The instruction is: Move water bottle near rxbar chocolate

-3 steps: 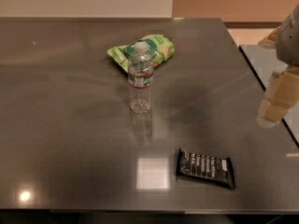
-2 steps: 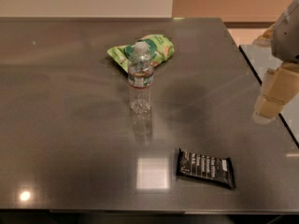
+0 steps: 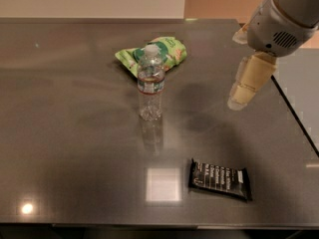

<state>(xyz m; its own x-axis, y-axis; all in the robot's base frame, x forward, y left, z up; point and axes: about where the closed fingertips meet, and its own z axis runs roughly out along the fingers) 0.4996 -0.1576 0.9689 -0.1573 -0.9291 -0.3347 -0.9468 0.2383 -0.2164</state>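
Observation:
The water bottle, clear and ribbed with a white cap and a white-and-red label band, stands upright near the middle of the dark table. The rxbar chocolate, a flat black bar with white lettering, lies near the front edge, to the right of and nearer than the bottle. My gripper hangs above the table at the right, well to the right of the bottle and holding nothing; its beige fingers point down and to the left.
A green snack pouch lies behind the bottle, with a clear gap between them. The table's right edge runs diagonally under the arm, with a lighter grey surface beyond it. A bright light glare sits left of the bar.
My arm and gripper have moved left and inward over the table, toward the bottle. The bottle, bar and pouch have not moved.

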